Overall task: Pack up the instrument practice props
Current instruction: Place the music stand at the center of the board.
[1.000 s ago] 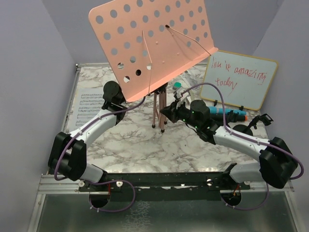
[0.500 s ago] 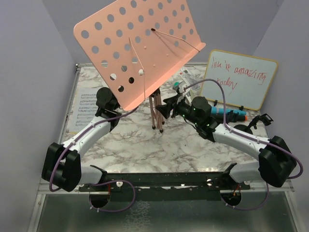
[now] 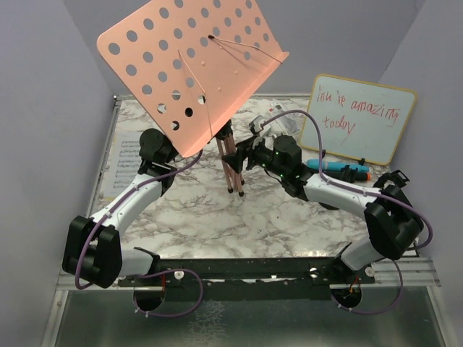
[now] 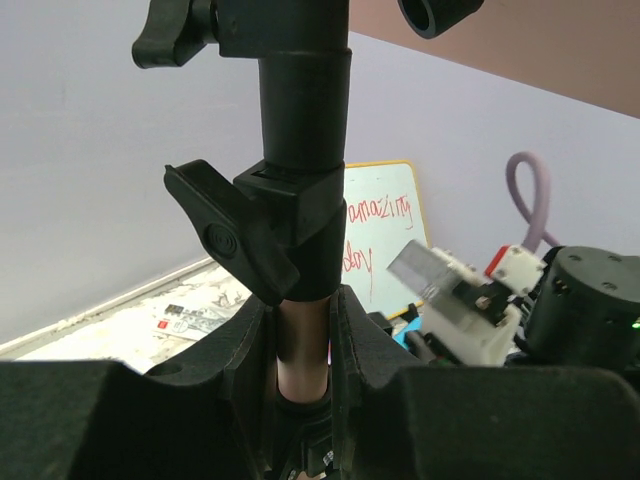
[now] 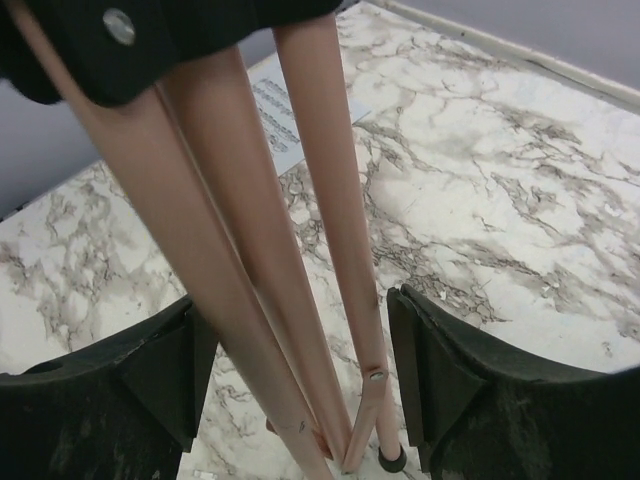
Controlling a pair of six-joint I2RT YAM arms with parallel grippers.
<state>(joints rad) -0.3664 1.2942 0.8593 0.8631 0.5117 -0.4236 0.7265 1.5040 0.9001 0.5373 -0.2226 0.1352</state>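
My left fingers [image 4: 225,400] clamp the nearly upright pole [image 4: 302,350] of the pink music rack [image 3: 188,65], while my right fingers [image 5: 440,370] stand apart around its folded legs [image 5: 240,260].

The tilted pink music rack [image 3: 189,65] roofed the back-left of the table [image 3: 217,217]. Its folded legs [image 3: 233,165] stood mid-table between the spread jaws of the right gripper [image 3: 241,153], while the left gripper [image 4: 300,360] clamped its pole. A whiteboard [image 3: 359,119] and blue microphone [image 3: 340,170] barred the back right; the near marble before the legs lay open to either arm.
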